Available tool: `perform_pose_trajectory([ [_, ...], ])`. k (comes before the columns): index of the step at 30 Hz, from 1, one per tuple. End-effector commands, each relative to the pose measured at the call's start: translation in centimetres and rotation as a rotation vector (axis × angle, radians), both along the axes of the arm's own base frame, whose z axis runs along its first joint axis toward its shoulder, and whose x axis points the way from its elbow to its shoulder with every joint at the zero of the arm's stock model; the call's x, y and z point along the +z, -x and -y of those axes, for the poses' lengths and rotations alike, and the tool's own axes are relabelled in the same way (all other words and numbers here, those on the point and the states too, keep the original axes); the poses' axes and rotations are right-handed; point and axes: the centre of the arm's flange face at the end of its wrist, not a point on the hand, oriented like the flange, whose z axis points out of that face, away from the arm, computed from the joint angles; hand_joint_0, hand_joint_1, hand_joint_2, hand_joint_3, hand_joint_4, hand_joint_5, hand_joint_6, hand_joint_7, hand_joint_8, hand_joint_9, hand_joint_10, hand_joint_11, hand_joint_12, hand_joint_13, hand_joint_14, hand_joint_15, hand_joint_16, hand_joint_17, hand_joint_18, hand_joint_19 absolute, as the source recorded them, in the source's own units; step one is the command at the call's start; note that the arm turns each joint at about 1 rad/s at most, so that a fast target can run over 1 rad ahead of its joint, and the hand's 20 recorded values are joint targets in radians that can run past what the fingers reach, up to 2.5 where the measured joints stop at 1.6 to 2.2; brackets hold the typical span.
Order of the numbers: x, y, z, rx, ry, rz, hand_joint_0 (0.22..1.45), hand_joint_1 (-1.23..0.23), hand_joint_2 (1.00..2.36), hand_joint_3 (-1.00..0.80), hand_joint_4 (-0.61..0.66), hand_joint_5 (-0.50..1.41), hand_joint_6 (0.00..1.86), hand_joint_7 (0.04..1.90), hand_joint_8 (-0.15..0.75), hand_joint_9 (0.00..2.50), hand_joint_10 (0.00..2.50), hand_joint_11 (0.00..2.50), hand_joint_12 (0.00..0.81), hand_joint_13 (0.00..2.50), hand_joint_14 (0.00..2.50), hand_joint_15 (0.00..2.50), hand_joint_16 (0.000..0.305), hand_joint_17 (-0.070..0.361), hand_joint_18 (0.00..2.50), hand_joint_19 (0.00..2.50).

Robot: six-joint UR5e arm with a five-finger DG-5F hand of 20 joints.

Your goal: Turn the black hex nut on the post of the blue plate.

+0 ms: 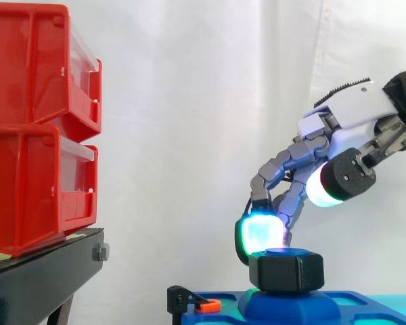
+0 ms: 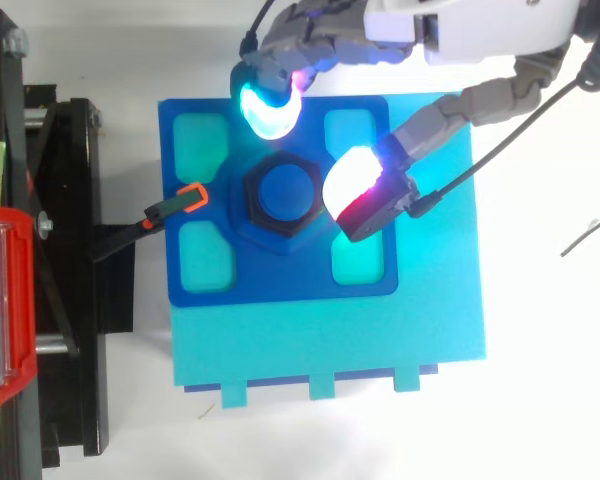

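The black hex nut (image 1: 286,271) (image 2: 251,203) sits on the blue post (image 2: 285,192) in the middle of the blue plate (image 2: 280,278) (image 1: 365,306). My hand (image 1: 355,112) (image 2: 480,25) reaches in from the right, above the nut, with its fingers spread apart. One cyan-glowing fingertip (image 1: 260,232) (image 2: 267,108) hangs at the nut's far upper edge, touching or just clear of it. The white-glowing thumb pad (image 1: 321,186) (image 2: 358,185) is raised well above the nut's right side. Nothing is held.
Two stacked red bins (image 1: 34,122) (image 2: 0,300) stand on a black stand (image 1: 47,271) at the left. A black clamp with an orange tip (image 2: 188,198) (image 1: 207,305) grips the plate's left edge. The plate lies on a cyan board (image 2: 330,350).
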Motion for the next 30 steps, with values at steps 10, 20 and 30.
perform_pose_trajectory([
  [10,1.9,-0.8,-0.8,-0.006,-0.006,0.035,0.50,-0.40,1.00,-0.50,0.23,-0.15,0.50,0.89,0.264,0.68,0.01,0.30,0.356,0.48,0.00,0.11,0.054,0.122,0.29,0.12],
  [20,1.2,-2.1,-3.5,0.002,-0.050,0.081,0.50,-0.40,1.00,-0.50,0.23,-0.15,0.50,0.90,0.264,0.68,0.01,0.30,0.354,0.47,0.00,0.11,0.054,0.121,0.29,0.12],
  [30,0.9,-3.3,-6.2,0.007,-0.056,0.133,0.50,-0.40,1.00,-0.50,0.23,-0.15,0.50,0.90,0.264,0.68,0.01,0.30,0.351,0.47,0.00,0.11,0.054,0.121,0.29,0.12],
])
